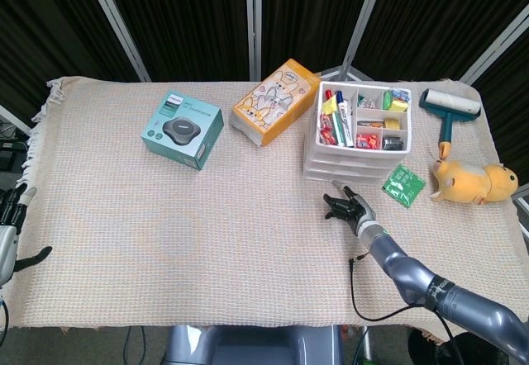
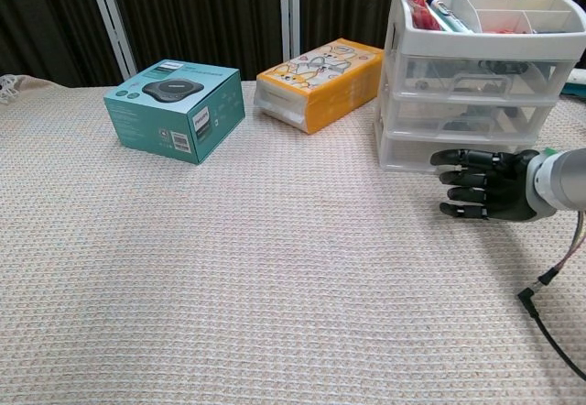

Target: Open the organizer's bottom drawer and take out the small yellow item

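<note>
Black right hand point(image 2: 481, 183), fingers spread, empty, before the closed bottom drawer point(image 2: 417, 149).

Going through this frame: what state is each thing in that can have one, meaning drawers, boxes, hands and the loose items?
organizer: upright, all three drawers shut, top tray filled.
bottom drawer: shut.
right hand: empty, fingers extended, just in front of the bottom drawer.
left hand: at the table's left edge, holding nothing.
teal box: closed, lying flat.
orange box: closed, lying flat.
lint roller: lying flat.
plush toy: lying on its side.
green packet: lying flat.
</note>
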Available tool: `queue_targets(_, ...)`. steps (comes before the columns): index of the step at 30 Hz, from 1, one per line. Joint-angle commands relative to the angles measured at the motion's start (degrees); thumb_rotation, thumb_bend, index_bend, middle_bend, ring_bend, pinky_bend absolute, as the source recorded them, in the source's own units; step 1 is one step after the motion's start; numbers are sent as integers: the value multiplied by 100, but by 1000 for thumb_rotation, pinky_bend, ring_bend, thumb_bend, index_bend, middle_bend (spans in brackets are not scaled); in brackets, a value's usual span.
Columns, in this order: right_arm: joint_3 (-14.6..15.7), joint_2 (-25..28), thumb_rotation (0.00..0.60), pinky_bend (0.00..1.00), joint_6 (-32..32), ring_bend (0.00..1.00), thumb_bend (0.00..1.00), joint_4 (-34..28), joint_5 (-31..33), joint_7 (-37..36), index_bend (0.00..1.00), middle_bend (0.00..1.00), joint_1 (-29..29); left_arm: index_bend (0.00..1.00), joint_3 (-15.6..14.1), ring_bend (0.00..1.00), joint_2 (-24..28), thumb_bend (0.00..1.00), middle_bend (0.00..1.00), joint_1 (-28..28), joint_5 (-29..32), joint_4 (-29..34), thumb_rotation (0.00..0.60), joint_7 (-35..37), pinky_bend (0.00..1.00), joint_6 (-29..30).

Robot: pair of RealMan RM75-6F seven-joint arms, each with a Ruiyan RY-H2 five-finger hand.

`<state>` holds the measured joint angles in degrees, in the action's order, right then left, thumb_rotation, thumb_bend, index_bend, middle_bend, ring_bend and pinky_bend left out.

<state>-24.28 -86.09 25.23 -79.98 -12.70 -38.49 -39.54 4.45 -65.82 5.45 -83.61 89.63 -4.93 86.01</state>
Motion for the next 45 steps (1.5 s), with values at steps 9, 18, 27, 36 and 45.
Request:
queue_targets(9,-306,-141,600,605,-768,851,324,417,62,-388,115,812,142,0,9,0,-39,149,0,-9,-13,-43,600,-5,0,53)
queue_targets(18,-432,-180,600,604,-573,852,324,394,-106,-470,115,811,246,0,-8,0,-52,149,0,6,-9,-52,600,-9,0,10)
queue_targets(27,-492,-280,600,604,-810,851,323,627,-32,-643,170,812,256,0,-26,0,-65,151,0,30,-9,-43,600,-48,0,-43)
queue_targets(36,-610,-396,600,604,-889,851,323,817,-216,-683,193,812,250,0,-37,0,-86,152,0,55,-9,-65,600,-74,0,-85)
queue_targets(45,-627,-407,600,603,-1006,851,322,728,-369,-728,234,811,330,0,-54,0,-71,152,0,68,-15,-35,600,-43,0,-117)
